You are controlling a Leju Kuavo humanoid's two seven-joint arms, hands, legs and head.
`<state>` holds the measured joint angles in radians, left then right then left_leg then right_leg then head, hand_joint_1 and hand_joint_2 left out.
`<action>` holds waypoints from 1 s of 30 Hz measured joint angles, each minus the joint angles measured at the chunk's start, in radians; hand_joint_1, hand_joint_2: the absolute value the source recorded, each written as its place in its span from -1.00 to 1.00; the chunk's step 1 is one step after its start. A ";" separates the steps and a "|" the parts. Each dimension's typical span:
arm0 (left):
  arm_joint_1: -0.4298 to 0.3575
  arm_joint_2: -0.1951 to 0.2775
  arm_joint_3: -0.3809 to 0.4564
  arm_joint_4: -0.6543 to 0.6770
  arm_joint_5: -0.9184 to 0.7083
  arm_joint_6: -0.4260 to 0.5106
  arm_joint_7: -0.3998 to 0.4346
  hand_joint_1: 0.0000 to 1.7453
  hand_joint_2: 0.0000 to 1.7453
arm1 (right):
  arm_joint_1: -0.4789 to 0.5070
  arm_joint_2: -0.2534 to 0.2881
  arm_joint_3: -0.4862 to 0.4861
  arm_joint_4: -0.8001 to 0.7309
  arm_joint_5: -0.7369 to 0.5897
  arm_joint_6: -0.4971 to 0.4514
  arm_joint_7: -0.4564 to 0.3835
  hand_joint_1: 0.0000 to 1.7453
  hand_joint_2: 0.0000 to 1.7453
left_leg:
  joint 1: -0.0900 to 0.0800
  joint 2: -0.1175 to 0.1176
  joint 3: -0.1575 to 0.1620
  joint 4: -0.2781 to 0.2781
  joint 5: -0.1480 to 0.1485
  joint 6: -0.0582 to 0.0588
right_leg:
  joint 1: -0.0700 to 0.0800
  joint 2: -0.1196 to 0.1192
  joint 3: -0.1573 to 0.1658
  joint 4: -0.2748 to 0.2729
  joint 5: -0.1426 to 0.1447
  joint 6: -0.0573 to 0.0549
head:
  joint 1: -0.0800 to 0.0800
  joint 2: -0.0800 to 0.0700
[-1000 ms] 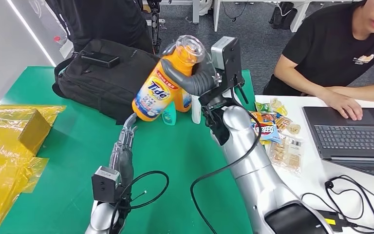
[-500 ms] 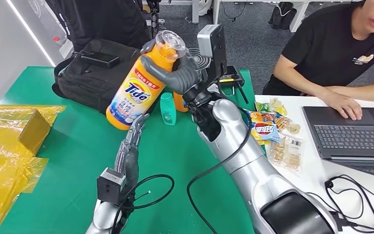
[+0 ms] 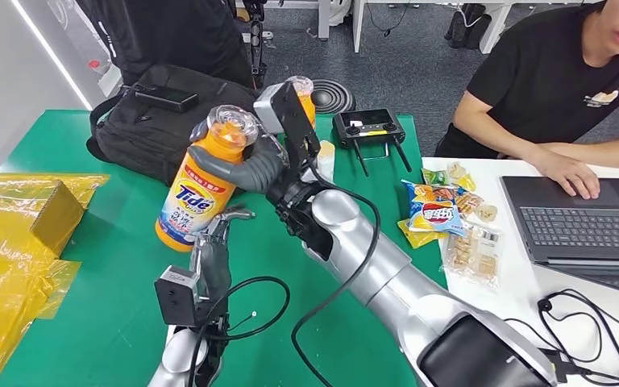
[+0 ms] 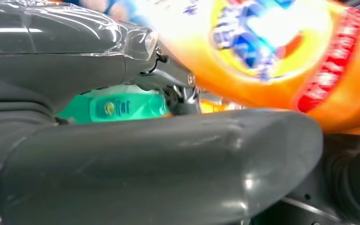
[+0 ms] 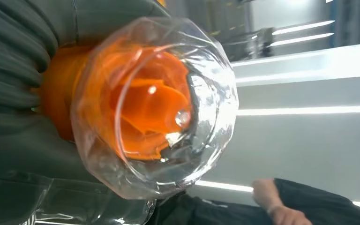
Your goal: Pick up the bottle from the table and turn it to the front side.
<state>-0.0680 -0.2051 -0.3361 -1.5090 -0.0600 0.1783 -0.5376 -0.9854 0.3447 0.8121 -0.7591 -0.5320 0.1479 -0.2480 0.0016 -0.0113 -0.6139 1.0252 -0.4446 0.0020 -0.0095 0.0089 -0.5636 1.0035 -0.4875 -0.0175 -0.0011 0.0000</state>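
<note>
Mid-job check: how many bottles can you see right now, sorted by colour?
Orange bottles: 2, the big one held in the right hand and another behind that wrist.
Green bottle: 1, seen from the left wrist.
White bottle: 1, mostly hidden by the arm.
Total: 4 bottles.

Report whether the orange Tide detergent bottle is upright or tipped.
Slightly tipped: the orange Tide detergent bottle leans, clear cap toward the right, held off the green table by the right hand.

Right robot hand [image 3: 246,168] grips orange bottle [image 3: 196,191] near neck, above green table [image 3: 121,242]; left robot hand [image 3: 214,242] just below, fingers apart.
</note>
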 joint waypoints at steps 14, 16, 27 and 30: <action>-0.004 0.000 0.004 -0.001 0.004 0.028 0.007 -1.00 -1.00 | -0.019 0.000 0.062 0.000 0.143 -0.113 0.004 1.00 1.00 | 0.000 0.000 0.000 0.000 0.000 0.000 | 0.000 0.000 0.000 0.000 0.000 0.000 | 0.000 0.000; -0.001 0.000 0.007 -0.004 0.004 0.033 0.007 -1.00 -1.00 | -0.026 0.000 0.058 -0.001 0.222 -0.147 0.004 1.00 1.00 | 0.000 0.000 0.000 0.000 0.000 0.000 | 0.000 0.000 0.000 0.000 0.000 0.000 | 0.000 0.000; 0.031 0.006 0.034 -0.048 -0.009 0.028 0.015 -1.00 -1.00 | -0.022 0.000 -0.073 -0.109 0.595 -0.201 0.033 1.00 1.00 | 0.000 0.000 0.000 0.000 0.000 0.000 | 0.000 0.000 0.000 0.000 0.000 0.000 | 0.000 0.000; 0.045 0.006 0.037 -0.061 -0.014 0.021 0.016 -1.00 -1.00 | -0.011 0.000 -0.126 -0.165 0.669 -0.201 0.046 1.00 1.00 | 0.000 0.000 0.000 0.000 0.000 0.000 | 0.000 0.000 0.000 0.000 0.000 0.000 | 0.000 0.000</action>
<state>-0.0234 -0.1989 -0.2986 -1.5698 -0.0741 0.1989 -0.5214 -0.9961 0.3445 0.6860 -0.9246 0.1371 -0.0533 -0.2025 0.0016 -0.0115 -0.6142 1.0251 -0.4446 0.0021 -0.0095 0.0086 -0.5637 1.0034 -0.4876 -0.0175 -0.0010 0.0000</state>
